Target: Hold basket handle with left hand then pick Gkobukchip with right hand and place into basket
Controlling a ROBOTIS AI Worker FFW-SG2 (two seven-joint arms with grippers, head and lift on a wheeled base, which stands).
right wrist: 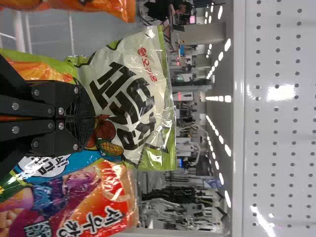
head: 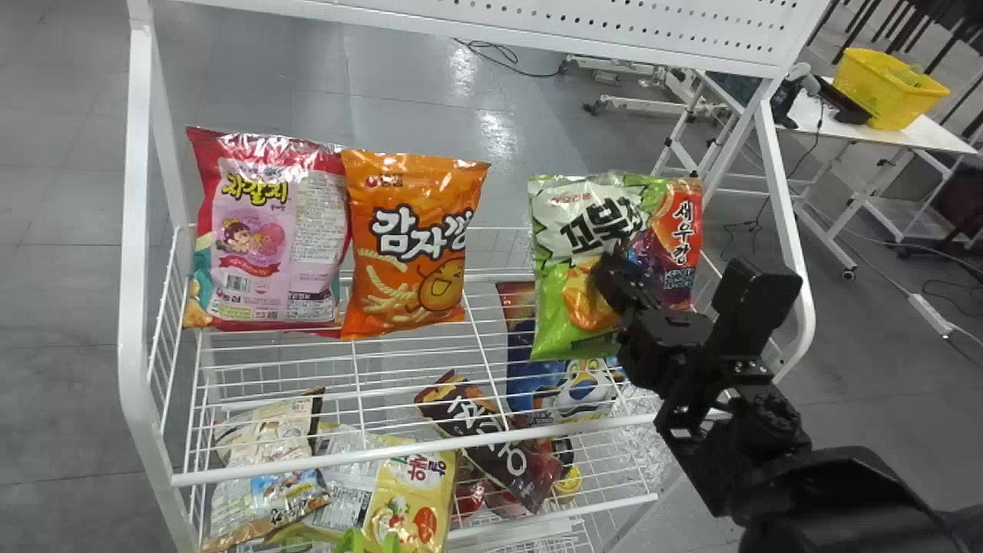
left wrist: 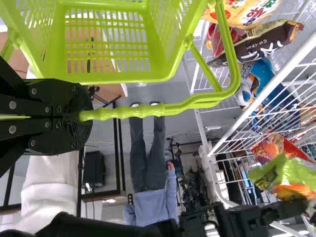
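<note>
Left gripper (left wrist: 85, 116) clamped on ribbed lime-plastic handle (left wrist: 148, 111); right gripper (head: 608, 265) on glossy green-white Gkobukchip bag (head: 568, 223); white-wire rack (head: 269, 468); grey floor (head: 69, 307).

Korean lettering (head: 587, 230) on snack bags (head: 553, 307)

On the white wire rack (head: 415, 449) we see a pink bag (head: 265, 230), an orange bag (head: 411, 246) and, lower, assorted snack packets (head: 407, 507).

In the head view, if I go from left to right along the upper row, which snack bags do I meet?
Pink and red plastic bag → bright orange plastic bag → green and white plastic bag → orange and purple plastic bag.
</note>
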